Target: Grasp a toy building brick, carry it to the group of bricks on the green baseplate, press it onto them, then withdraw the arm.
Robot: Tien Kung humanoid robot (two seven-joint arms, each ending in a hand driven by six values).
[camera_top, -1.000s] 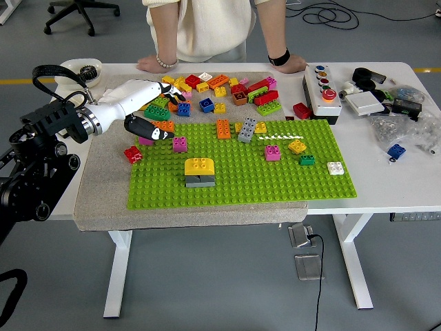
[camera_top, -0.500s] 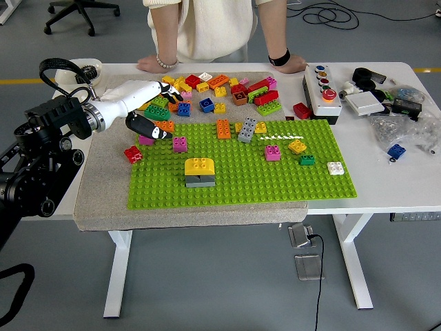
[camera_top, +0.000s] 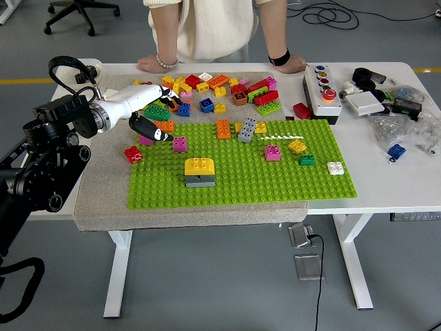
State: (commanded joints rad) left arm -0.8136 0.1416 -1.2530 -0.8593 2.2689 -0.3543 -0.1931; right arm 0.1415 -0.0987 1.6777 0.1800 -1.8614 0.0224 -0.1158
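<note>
Black arm first: you have the left hand [camera_top: 153, 110] at the far-left corner of the baseplate [camera_top: 234, 181], and over the last second it has crept a little lower toward the loose pile [camera_top: 207, 88], with the forearm swinging in behind it. Its white fingers [camera_top: 167, 97] are stretched over a green brick [camera_top: 157, 112] and a blue brick [camera_top: 184, 109] at the pile's near edge, the dark thumb hanging below by an orange brick [camera_top: 164, 126]. They look relaxed rather than closed, and you can see no brick held. That shift reads as lining up a pick, so I judge the grasp still ahead of you.

Moving right, the target group, a yellow brick [camera_top: 198, 165] seated on a grey one [camera_top: 200, 181], sits on the baseplate, well apart from the hand. At the far edge a person's 2 hands [camera_top: 153, 64] rest flat on the table. Your right hand is out of view.
</note>
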